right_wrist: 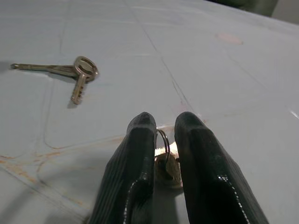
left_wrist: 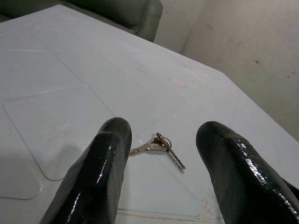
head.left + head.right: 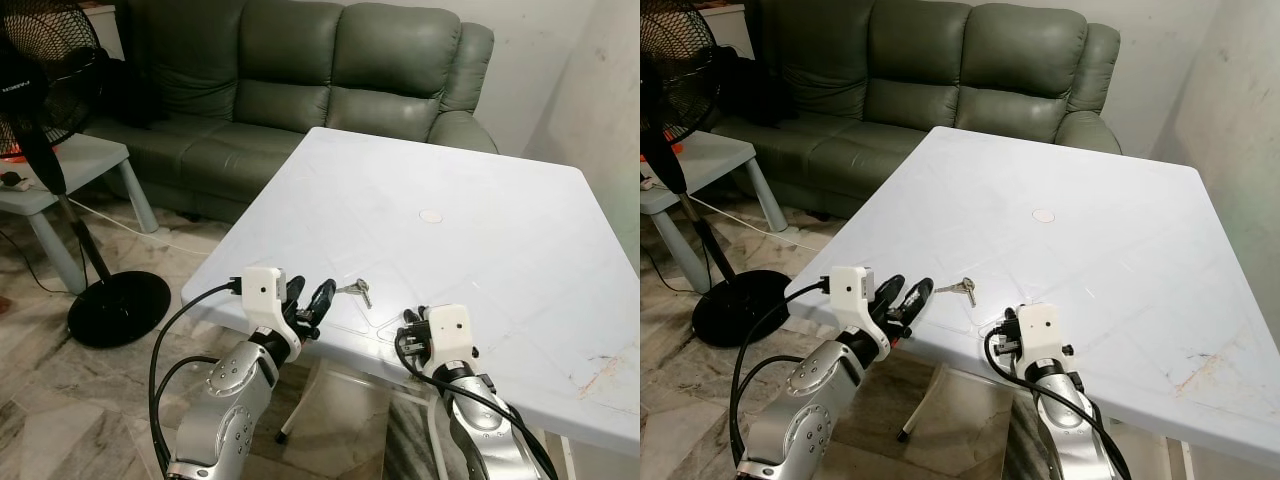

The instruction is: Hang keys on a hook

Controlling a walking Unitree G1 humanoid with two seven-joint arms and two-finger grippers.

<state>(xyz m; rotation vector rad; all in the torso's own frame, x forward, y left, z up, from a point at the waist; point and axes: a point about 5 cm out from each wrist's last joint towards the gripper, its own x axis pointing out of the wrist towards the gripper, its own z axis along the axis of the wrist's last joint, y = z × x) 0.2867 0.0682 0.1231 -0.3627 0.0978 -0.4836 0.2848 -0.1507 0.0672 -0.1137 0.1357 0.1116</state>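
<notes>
The keys [image 2: 158, 147] lay on the surface [image 3: 500, 230], straight ahead between the left gripper [image 3: 308, 300]'s wide-open fingers [image 2: 96, 172]. The right gripper [image 1: 161, 140]'s fingers were nearly shut around a second key ring [image 1: 164, 154].

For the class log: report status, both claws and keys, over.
Left claw open, aimed at loose keys on white table. Right claw shut on second key ring. Nothing blocking.

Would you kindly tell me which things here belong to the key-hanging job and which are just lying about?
Job: loose brass keys on a ring; second ringed brass key pinched in the jaws of the right gripper; left gripper, jaws open.
Lying about: white plastic table; green leather sofa; black pedestal fan; grey side table.
</notes>
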